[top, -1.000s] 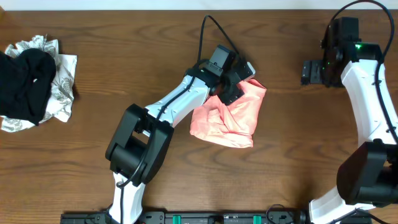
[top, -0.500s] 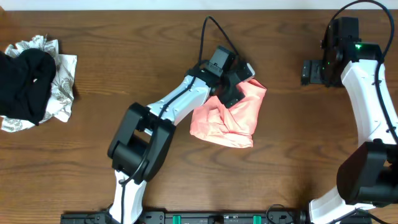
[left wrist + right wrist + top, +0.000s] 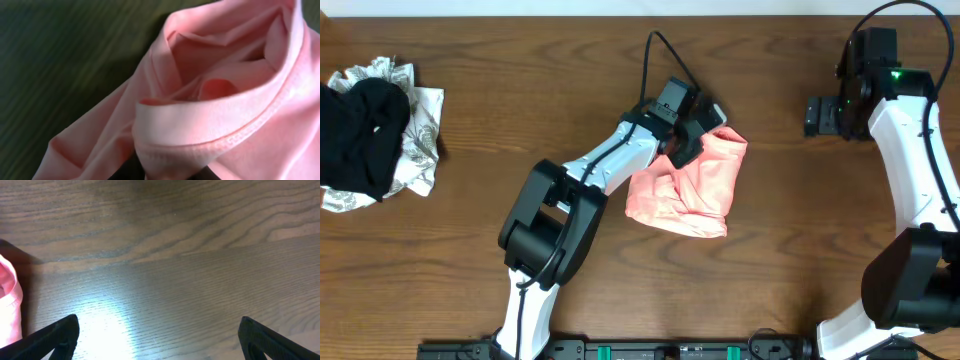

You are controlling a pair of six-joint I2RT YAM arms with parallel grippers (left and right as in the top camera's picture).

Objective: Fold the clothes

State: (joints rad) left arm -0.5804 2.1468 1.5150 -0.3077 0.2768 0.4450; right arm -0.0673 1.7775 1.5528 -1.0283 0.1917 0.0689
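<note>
The left gripper [image 3: 686, 133] is clamped on the shirt [image 3: 692, 188], its fingers buried in cloth. The shirt has barely moved since a second ago, so a fold is judged barely begun. The right gripper [image 3: 160, 347] is held wide apart over bare wood at two o'clock. The soft, salmon-pink, stitched-hemmed shirt is lumped at the table [image 3: 620, 60] centre

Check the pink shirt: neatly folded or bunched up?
Bunched up: the pink shirt lies in a crumpled heap, loose folds and a curled hem showing.
</note>
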